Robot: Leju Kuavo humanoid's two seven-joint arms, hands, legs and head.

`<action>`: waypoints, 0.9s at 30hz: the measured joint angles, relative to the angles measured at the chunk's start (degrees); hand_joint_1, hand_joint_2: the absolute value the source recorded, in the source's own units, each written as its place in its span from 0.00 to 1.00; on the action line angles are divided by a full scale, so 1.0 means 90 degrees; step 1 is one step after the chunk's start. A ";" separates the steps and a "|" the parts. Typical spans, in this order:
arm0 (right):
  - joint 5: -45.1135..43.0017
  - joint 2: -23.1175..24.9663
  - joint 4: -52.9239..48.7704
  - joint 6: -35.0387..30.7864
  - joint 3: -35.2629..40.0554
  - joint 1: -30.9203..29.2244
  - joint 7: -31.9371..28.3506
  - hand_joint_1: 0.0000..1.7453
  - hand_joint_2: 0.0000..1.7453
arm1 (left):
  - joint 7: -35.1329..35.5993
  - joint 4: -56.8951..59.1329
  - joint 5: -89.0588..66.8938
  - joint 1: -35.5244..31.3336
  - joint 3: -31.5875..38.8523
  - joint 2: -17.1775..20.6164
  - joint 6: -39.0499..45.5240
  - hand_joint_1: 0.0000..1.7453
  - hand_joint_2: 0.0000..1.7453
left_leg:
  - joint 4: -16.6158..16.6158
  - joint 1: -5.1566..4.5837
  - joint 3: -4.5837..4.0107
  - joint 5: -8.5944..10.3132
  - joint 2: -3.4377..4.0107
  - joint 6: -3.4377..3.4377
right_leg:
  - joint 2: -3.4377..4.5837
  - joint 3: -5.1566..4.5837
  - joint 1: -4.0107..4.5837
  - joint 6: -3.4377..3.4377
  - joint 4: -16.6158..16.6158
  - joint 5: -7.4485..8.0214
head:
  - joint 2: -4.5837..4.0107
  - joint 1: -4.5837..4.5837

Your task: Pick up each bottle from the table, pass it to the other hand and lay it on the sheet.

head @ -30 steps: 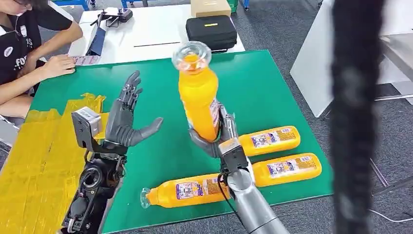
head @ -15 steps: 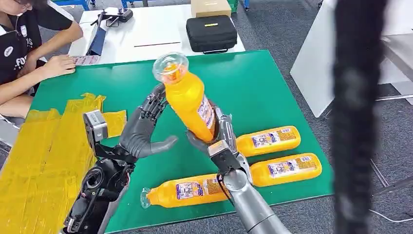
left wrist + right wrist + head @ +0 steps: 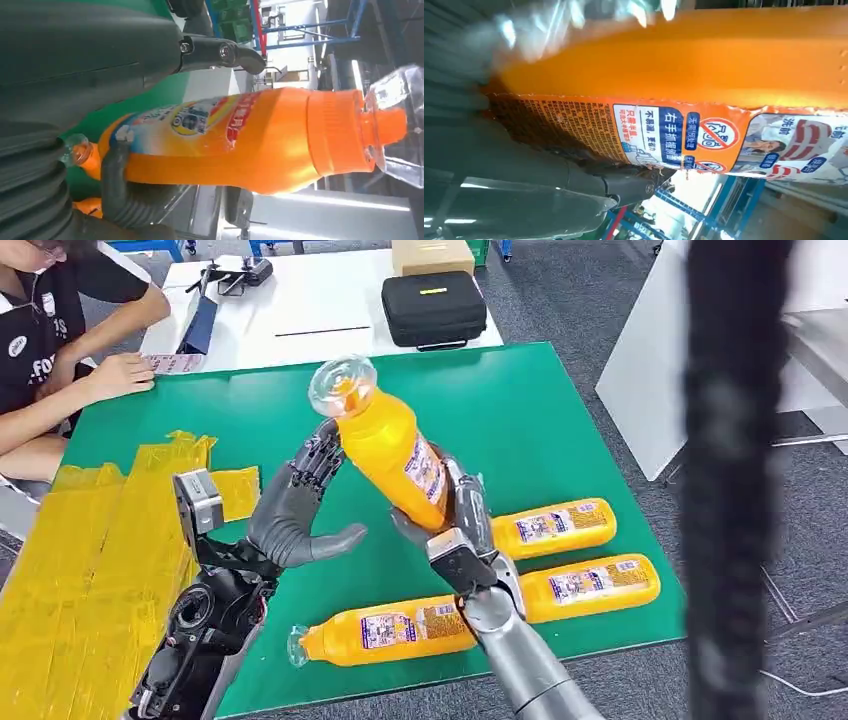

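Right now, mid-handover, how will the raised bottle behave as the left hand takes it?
The raised bottle looks full, so probably heavy, top-heavy while tilted. Its glossy label may slip in the fingers. Round-bodied, it will likely roll once laid on the yellow sheet.

Four orange bottles on show: one raised bottle [image 3: 385,445] in the air above the green table [image 3: 560,420], and three lying bottles [image 3: 385,630] [image 3: 552,524] [image 3: 588,586] on it. One yellow sheet [image 3: 80,560] covers the table's left end. One black case [image 3: 433,306] and one cardboard box [image 3: 431,255] sit on the white table [image 3: 300,300] behind. One person [image 3: 60,335] sits there.
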 measured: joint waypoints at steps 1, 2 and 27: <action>0.0058 0.0015 0.0019 0.0034 0.0061 0.0001 0.0002 1.00 1.00 | 0.0000 0.0002 0.0000 -0.0006 -0.0002 0.0000 0.0000 0.00 1.00 | 0.0000 0.0000 0.0000 0.0000 0.0003 0.0000 | 0.0000 -0.0001 0.0000 0.0000 0.0000 0.0000 | 0.0000 -0.0002; 0.0112 0.0039 0.0044 0.0053 0.0129 0.0005 0.0002 1.00 1.00 | 0.0000 0.0005 0.0000 -0.0009 -0.0003 0.0000 0.0005 0.00 1.00 | 0.0000 0.0000 0.0000 0.0000 0.0003 0.0000 | 0.0001 -0.0001 0.0000 0.0000 0.0000 0.0000 | 0.0000 0.0000; 0.0537 0.0119 0.0588 0.0415 0.1280 -0.0315 0.0204 1.00 1.00 | -0.0099 0.0134 0.0070 0.0121 0.0194 -0.0007 0.0153 1.00 1.00 | 0.0000 -0.0001 -0.0001 0.0000 -0.0002 0.0000 | 0.0000 -0.0001 -0.0001 0.0000 0.0000 0.0000 | 0.0000 0.0000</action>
